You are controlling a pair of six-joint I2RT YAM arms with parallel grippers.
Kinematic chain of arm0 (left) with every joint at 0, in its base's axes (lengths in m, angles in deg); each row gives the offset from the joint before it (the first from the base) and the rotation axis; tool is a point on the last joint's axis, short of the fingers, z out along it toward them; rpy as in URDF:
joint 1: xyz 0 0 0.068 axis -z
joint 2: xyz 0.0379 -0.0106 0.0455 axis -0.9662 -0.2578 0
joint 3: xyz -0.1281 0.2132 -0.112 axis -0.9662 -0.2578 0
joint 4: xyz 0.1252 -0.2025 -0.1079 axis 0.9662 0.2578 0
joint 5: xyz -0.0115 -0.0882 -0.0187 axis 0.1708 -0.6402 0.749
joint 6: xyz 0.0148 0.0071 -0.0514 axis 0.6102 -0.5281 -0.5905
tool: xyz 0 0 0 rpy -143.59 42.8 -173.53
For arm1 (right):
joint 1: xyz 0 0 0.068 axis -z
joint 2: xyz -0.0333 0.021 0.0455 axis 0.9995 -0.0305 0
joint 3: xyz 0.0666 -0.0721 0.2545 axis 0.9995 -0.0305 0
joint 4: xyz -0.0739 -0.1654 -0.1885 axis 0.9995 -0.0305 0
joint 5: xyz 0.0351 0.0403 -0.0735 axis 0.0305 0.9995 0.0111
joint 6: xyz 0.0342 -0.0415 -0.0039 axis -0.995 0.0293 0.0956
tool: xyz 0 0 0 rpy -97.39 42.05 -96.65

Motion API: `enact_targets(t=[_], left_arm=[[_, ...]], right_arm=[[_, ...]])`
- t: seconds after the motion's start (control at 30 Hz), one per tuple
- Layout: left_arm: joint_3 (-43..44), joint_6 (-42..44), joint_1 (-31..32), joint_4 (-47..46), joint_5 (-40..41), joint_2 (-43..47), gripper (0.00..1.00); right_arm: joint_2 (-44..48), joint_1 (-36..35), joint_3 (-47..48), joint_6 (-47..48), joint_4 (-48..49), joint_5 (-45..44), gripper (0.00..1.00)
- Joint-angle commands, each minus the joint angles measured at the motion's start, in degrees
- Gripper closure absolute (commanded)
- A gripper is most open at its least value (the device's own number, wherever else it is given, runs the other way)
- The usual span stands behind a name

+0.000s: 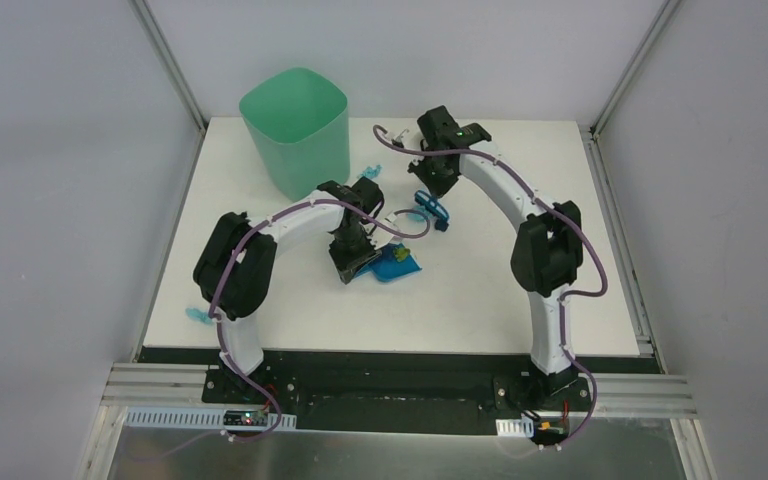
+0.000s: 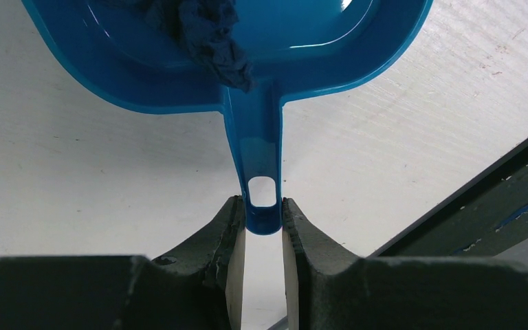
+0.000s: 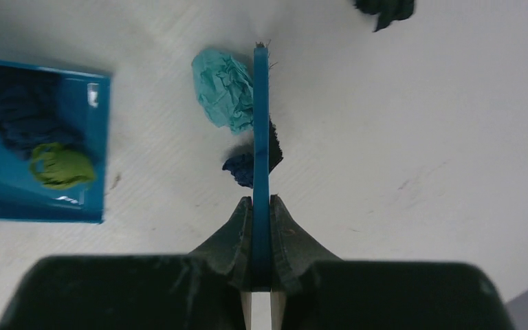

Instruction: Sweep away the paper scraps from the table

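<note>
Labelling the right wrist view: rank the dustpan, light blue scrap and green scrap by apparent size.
1. Dustpan, though cut off at the edge.
2. Light blue scrap, partly behind the brush.
3. Green scrap, a little smaller.

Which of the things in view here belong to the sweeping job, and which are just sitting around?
In the job: white table; crumpled paper scraps, some loose, some in the pan; blue plastic dustpan, held by the left gripper; blue hand brush, held by the right gripper.
Sitting around: mint-green plastic bin, untouched at the table's far left; grey enclosure walls.
</note>
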Motion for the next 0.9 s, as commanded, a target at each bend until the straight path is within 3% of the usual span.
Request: enact_targets(t=[0.0, 0.53, 0.87], left_arm=[[2.49, -0.69, -0.60, 0.37, -0.49, -0.46, 0.93], [3.91, -0.60, -0.78, 0.89, -1.84, -2.66, 0.93], [0.61, 0.66, -0.75, -0.72, -4.40, 1.04, 0.94]], right_arm=[[3.10, -1.56, 0.58, -9.89, -9.84, 9.67, 1.00], [9.72, -4.68, -4.97, -17.43, -11.90, 30.07, 1.00], [13.88, -1.98, -3.63, -15.87, -9.54, 17.33, 1.00]])
